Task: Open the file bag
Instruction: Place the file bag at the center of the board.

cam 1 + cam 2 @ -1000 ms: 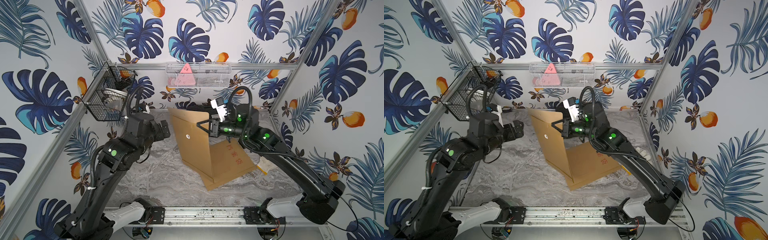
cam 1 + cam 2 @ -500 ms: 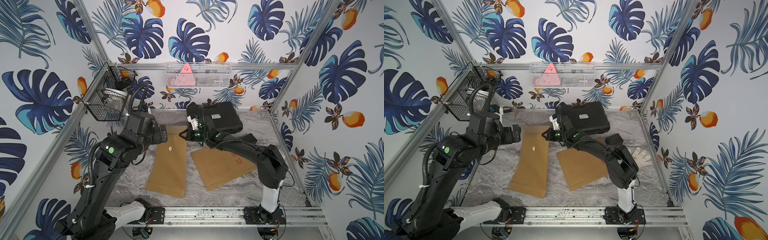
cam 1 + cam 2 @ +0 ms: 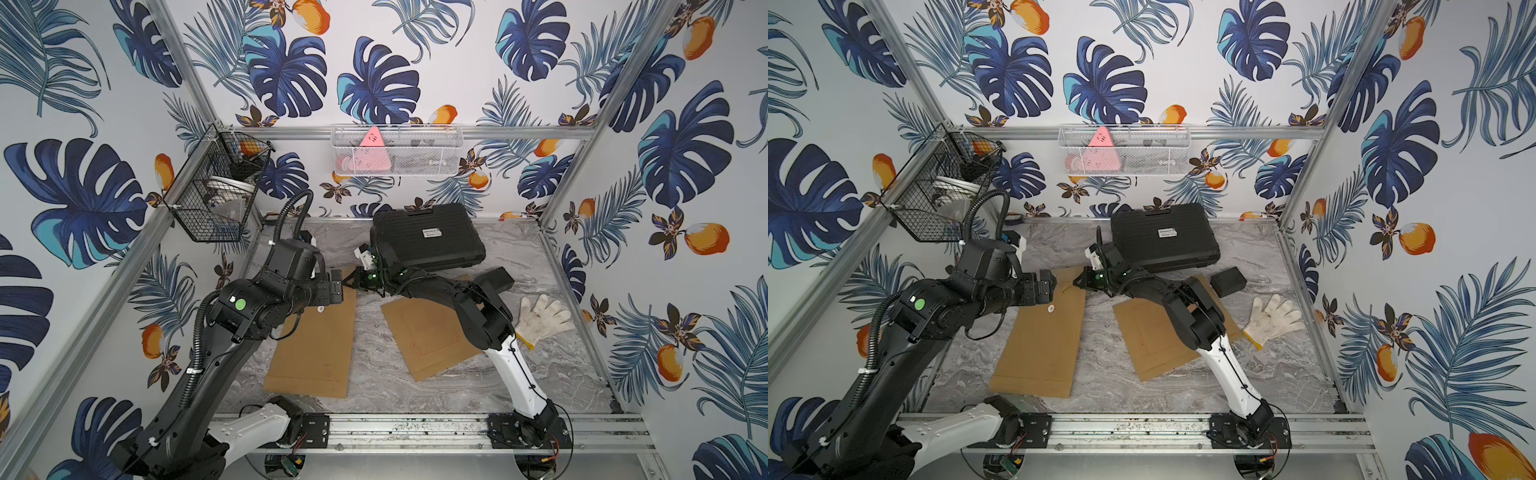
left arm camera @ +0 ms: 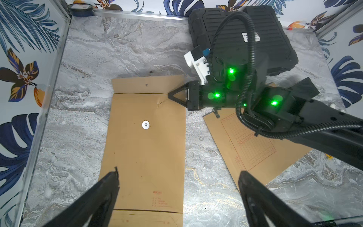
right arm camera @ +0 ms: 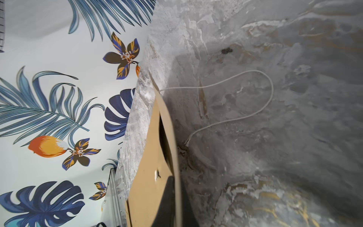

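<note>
A brown paper file bag [image 3: 316, 345] lies flat on the marble table [image 3: 370, 365], closed end nearest the robot's base. Over the bag's far half hangs the left gripper [image 4: 178, 174], fingers spread wide and holding nothing, probably ready to steady the bag.

At the bag's far right corner the right gripper [image 4: 171, 96] is clenched. The right wrist view suggests it pinches a paper layer at the mouth, raising it so a dark gap shows inside. The flap [image 4: 129, 84] is folded back past the mouth. The white string [image 5: 255, 110] lies loose beyond it, off the round button [image 4: 145, 125].

What the bag holds cannot be seen. Just right of it lies a second envelope [image 3: 424, 336], partly under the right arm. Beyond the bag sits a black hard case [image 3: 428, 239], closed. Further back on the left, a black wire basket [image 3: 216, 195] holds white and dark items too small to name. A white mesh basket [image 3: 395, 151] on the back wall holds a pink triangle [image 3: 370, 139].
</note>
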`<move>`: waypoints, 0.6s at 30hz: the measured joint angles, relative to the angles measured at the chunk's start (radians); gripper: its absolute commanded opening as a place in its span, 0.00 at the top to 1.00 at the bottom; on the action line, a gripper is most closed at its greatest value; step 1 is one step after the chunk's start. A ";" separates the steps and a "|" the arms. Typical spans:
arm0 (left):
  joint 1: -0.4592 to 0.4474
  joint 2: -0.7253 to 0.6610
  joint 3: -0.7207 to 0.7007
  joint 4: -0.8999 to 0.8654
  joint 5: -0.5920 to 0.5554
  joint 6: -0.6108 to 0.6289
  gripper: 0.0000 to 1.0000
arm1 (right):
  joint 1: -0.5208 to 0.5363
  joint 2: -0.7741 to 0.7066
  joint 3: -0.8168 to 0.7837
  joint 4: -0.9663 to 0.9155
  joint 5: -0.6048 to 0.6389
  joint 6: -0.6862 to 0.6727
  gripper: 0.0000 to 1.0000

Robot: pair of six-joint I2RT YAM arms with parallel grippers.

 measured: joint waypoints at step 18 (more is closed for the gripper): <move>0.000 -0.038 -0.224 0.122 0.042 0.000 0.01 | 0.002 -0.361 -0.181 -0.302 0.396 -0.113 0.00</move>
